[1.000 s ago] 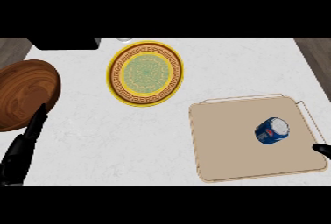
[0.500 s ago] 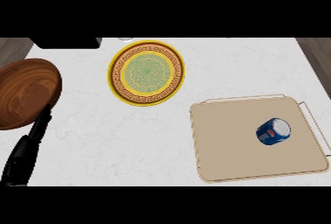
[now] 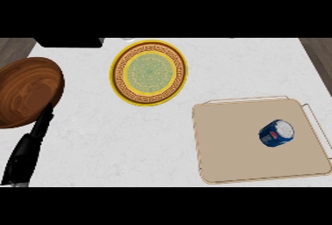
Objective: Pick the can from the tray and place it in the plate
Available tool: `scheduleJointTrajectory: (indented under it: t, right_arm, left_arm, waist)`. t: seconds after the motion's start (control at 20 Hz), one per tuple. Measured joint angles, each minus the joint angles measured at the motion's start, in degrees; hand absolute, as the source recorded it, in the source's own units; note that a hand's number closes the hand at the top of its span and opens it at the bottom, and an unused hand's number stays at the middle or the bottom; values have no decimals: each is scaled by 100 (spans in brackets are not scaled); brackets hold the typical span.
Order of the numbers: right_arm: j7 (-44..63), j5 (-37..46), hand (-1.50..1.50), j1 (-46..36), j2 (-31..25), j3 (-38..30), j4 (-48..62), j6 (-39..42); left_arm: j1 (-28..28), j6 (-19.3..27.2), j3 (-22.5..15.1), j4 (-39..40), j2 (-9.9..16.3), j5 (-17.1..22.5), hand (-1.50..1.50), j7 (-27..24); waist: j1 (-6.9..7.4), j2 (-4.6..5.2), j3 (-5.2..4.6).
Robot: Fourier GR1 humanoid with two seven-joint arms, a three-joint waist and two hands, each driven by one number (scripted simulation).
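a small blue can (image 3: 277, 133) stands upright toward the right of a flat beige tray (image 3: 227, 154), well apart from the round yellow patterned plate (image 3: 150, 73). the left hand (image 3: 29, 147) rests, fingers straight, near the lower left; the right hand is out of view. a clean pickup likely means closing across the can's rounded sides.

- My desk (image 3: 97, 140) looks like white marble, smooth, with faint grey veining.
- The tray (image 3: 240, 145) on it is a matt tan board with a thin wire-like rim.
- On the tray, the can (image 3: 277, 133) looks like glossy blue metal.
- Left of the tray, the plate (image 3: 150, 73) looks glazed, yellow with a patterned band.
- Left of the plate, the bowl (image 3: 26, 92) shows dark polished wood grain.
- My left hand (image 3: 29, 147) is matt black.
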Motion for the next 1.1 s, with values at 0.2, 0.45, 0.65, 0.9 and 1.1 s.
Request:
scheduleJointTrajectory:
  t: [0.2,0.45,0.65,0.9,1.1]
  right_arm:
    - [268,251,-150,-410,-150,305,393,362]
    - [353,801,-150,-962,-180,780,997,758]
    - [28,1471,-150,-1230,-161,1144,1491,1043]
    - [-441,2141,-150,-1578,6,1329,2173,1356]
    - [-704,2577,-150,-1731,252,1405,2508,1455]
  left_arm:
    - [-121,-89,122,128,-41,-18,0,-19]
    - [-100,-145,159,29,-67,-131,0,70]
    - [-117,-219,250,34,-107,-148,0,86]
    - [-48,-315,372,24,-223,-279,0,63]
    - [11,-348,436,-64,-364,-458,0,94]
  waist:
    - [8,3,0]
    - [38,5,4]
    - [29,6,5]
    - [5,1,4]
    - [-11,-4,4]
